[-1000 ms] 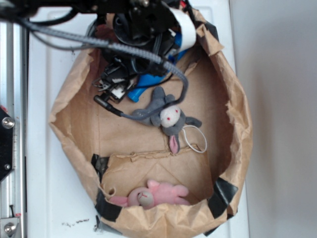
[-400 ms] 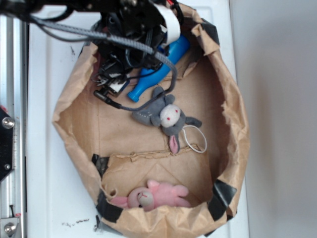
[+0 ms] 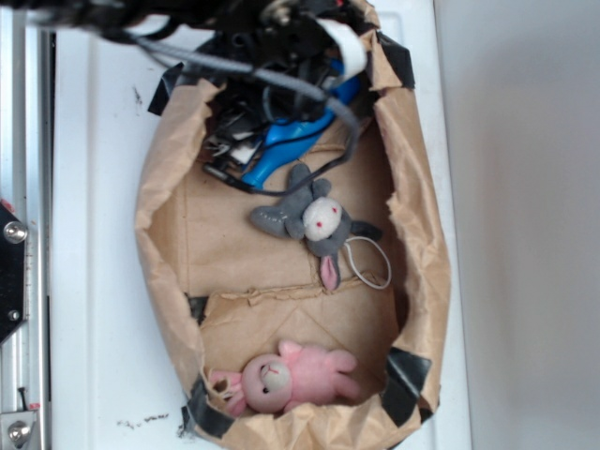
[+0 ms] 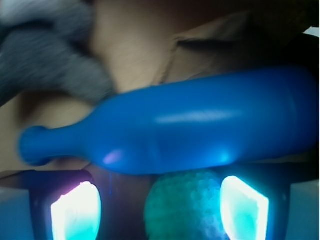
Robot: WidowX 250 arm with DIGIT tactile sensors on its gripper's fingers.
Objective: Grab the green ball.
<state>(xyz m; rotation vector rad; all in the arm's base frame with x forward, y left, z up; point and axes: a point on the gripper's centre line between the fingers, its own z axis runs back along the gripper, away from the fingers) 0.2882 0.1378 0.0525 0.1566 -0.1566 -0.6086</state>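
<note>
Bag (image 3: 427,272) squeezed narrower, green ball (image 4: 182,207) btwn claw (image 4: 160,207) fingers (image 4: 75,212)

far end of bag: crowded. gripper (image 4: 161,210) sits low here, pads (image 4: 76,212) wide apart, green ball (image 4: 182,207) between them
blue bottle (image 4: 180,131): lies crosswise just past the ball, touching or nearly, blocks the way forward
grey plush (image 3: 314,220): mid-floor, just beside bottle neck
paper bag (image 3: 417,234): crumpled walls close in on both sides
pink plush (image 3: 291,375): near end, well apart
free room: bare floor left of grey plush
</note>
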